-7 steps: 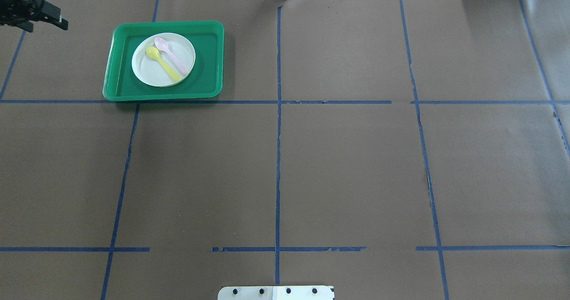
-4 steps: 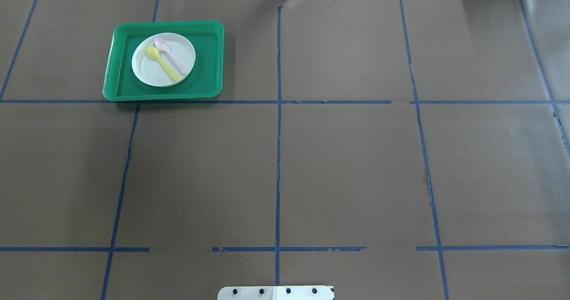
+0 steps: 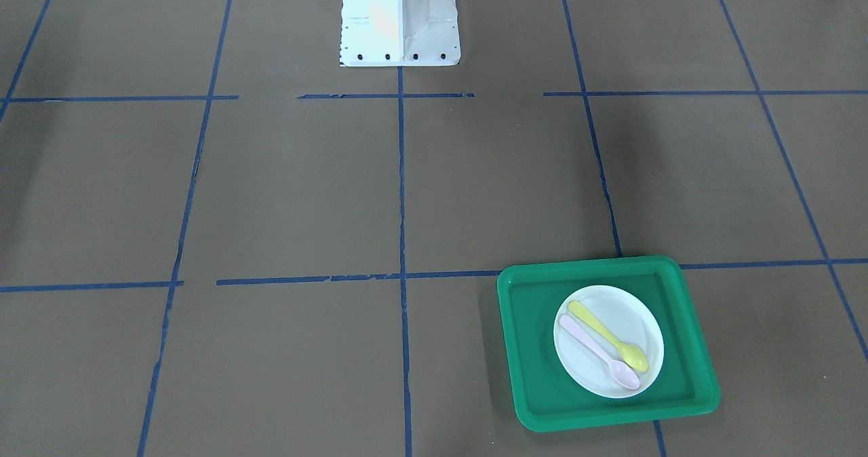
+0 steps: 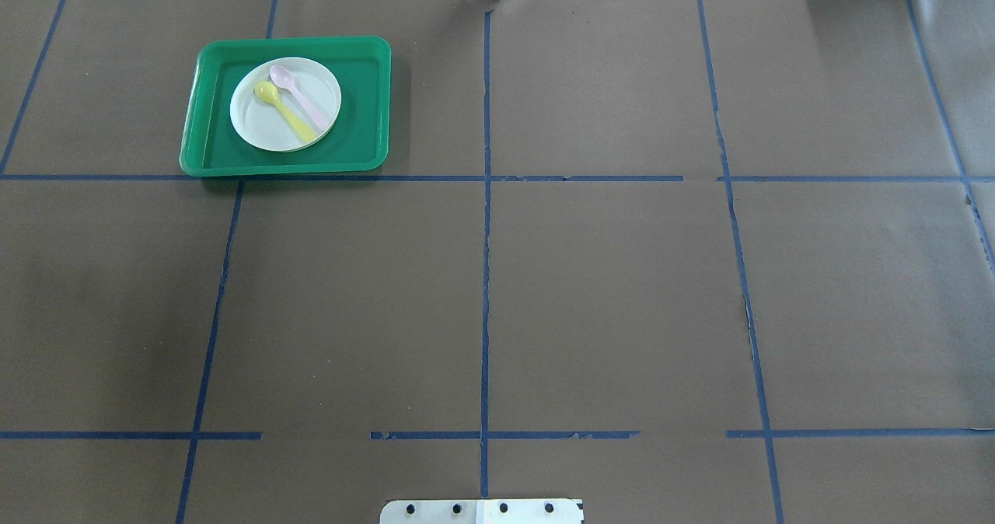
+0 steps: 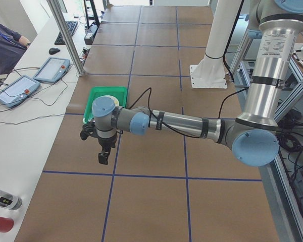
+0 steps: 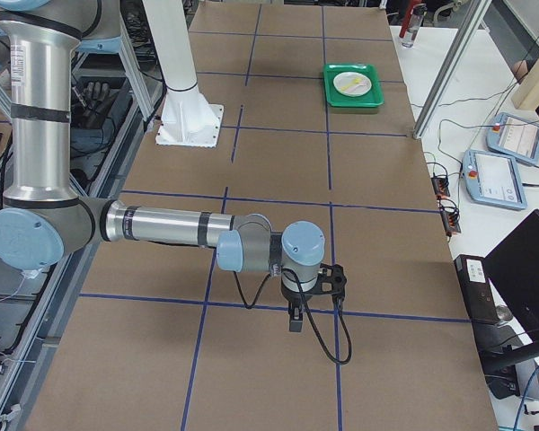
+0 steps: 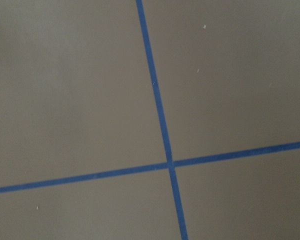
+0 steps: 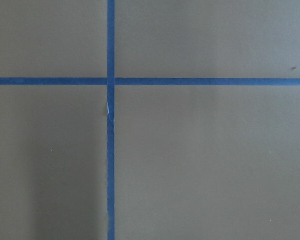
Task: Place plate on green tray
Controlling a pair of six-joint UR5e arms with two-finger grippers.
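Logging plate (image 4: 260, 126) lying flat inside green tray (image 4: 364, 120), at the table's (image 4: 606, 291) far left in the overhead view. Carrying a yellow spoon (image 4: 289, 117) and a pink spoon (image 4: 305, 100) side by side. Noting left gripper (image 5: 103, 158) hanging over bare table near the tray, right gripper (image 6: 294, 321) hanging well apart from it. Finger state of both pincers: wide open.

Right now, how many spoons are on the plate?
2. A yellow spoon and a pink spoon lie side by side on the plate, inside the green tray. Nothing seems hidden.
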